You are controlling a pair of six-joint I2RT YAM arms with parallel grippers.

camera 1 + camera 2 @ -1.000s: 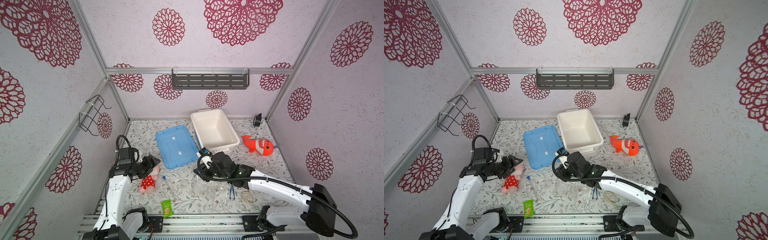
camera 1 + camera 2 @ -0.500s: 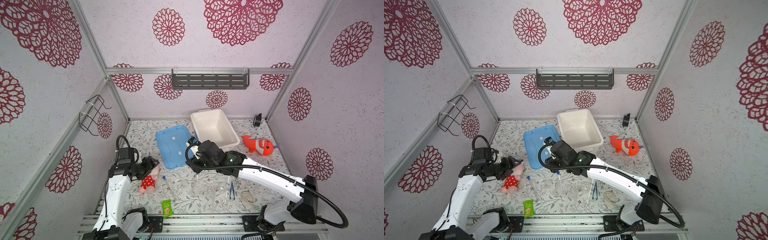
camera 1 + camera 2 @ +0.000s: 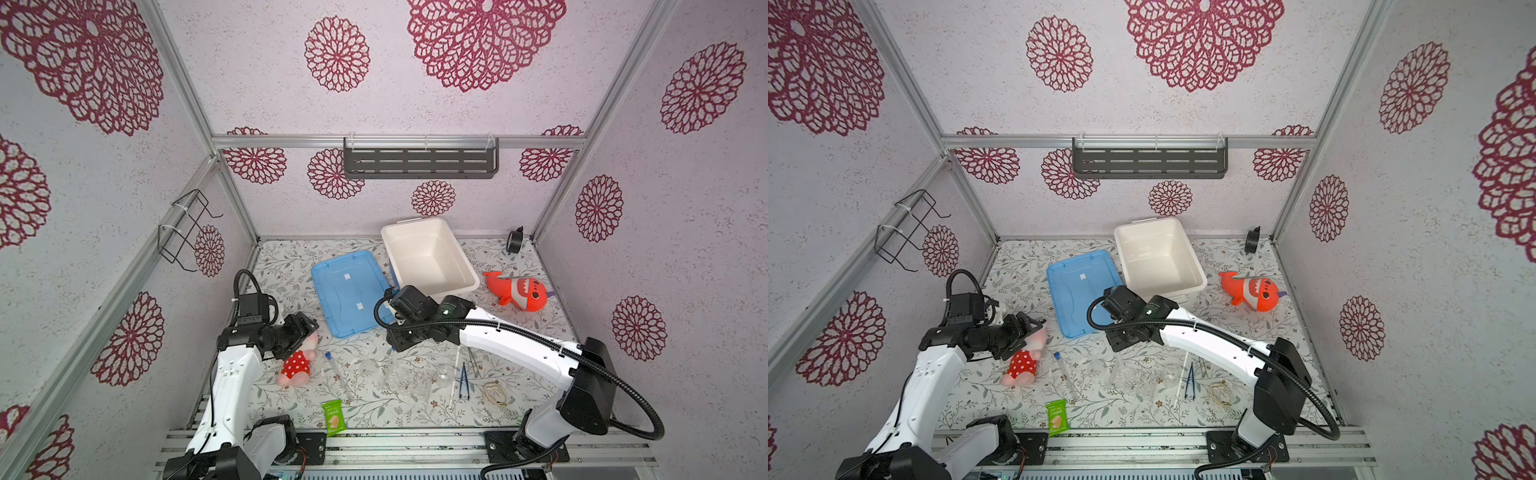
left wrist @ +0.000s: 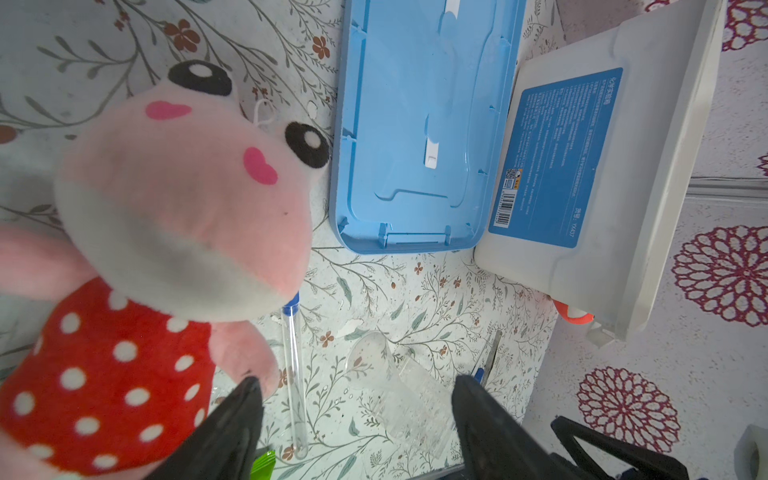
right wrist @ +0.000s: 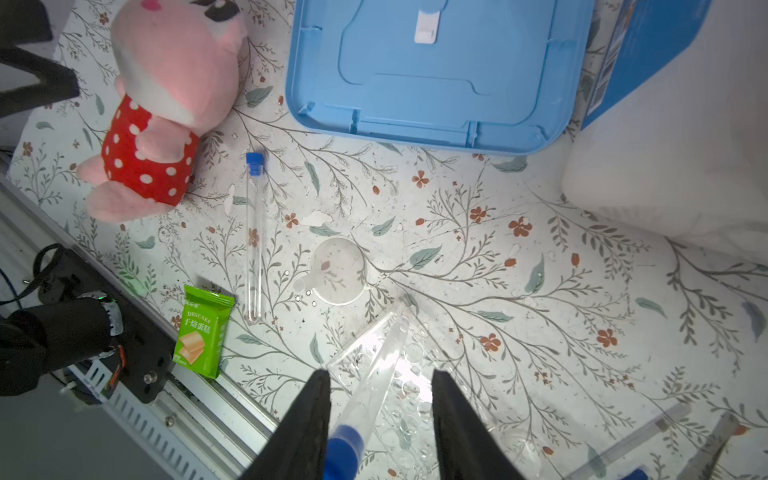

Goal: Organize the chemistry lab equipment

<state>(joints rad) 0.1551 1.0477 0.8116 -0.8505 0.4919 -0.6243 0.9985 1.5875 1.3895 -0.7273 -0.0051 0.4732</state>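
The lying blue-capped tube [image 3: 335, 371] is found on the tabletop [image 3: 286, 266], at 8 o'clock from the right tool [image 5: 378, 376]. The second blue-capped tube [image 5: 390, 349] is flanked by that tool's parted jaws, not yet pinched. Two tubes are thus counted. Both are judged light, slick and brittle, best taken mid-barrel. One dark blue tweezers [image 3: 464, 380] is counted. The left tool [image 4: 355, 381] is seen parted and empty.

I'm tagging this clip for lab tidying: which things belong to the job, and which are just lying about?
Job: capped tube, second tube, clear rack, glassware, rod, blue tweezers; likely also the bin and lid.

Lying about: pink plush, orange plush, snack packet, tan loop.
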